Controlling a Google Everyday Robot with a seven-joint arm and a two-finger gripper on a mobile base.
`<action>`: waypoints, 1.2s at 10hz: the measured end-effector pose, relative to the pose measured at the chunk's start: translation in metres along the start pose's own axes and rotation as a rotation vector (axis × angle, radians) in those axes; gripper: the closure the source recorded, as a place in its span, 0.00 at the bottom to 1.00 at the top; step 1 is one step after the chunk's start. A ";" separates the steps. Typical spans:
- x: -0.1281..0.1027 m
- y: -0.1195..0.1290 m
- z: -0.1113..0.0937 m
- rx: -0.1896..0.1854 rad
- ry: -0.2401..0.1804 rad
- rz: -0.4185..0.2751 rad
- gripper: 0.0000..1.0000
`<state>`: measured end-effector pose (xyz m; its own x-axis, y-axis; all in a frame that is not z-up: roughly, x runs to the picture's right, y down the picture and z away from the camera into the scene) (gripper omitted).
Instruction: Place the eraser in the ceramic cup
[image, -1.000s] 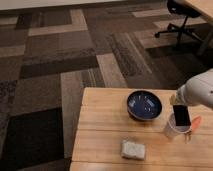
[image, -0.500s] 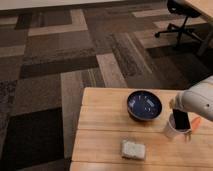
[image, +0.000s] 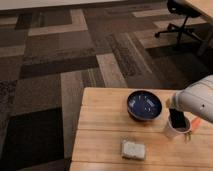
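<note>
The eraser (image: 177, 119) is a flat black block held upright by my gripper at the mouth of the white ceramic cup (image: 174, 132), its upper part sticking out above the rim. The cup stands on the wooden table (image: 102, 135), just right of and in front of the bowl. My gripper (image: 174, 111) is at the end of the white arm (image: 197, 100) that comes in from the right edge. It holds the eraser by its top.
A wide dark blue bowl (image: 144, 105) sits on the table to the left of the cup. A whitish rectangular pad (image: 133, 149) lies near the front edge. A small orange object (image: 195, 122) lies right of the cup. An office chair (image: 181, 20) stands on the carpet at the far right.
The arm's end has shifted a little left and down over the cup. The eraser has sunk slightly lower into the cup's mouth. Bowl and pad have not moved.
</note>
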<state>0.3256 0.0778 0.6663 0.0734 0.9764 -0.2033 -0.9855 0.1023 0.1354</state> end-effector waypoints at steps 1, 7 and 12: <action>0.002 -0.002 0.002 -0.008 -0.007 0.003 1.00; 0.004 -0.003 0.004 -0.012 -0.007 0.007 0.38; 0.005 -0.003 0.004 -0.012 -0.005 0.008 0.20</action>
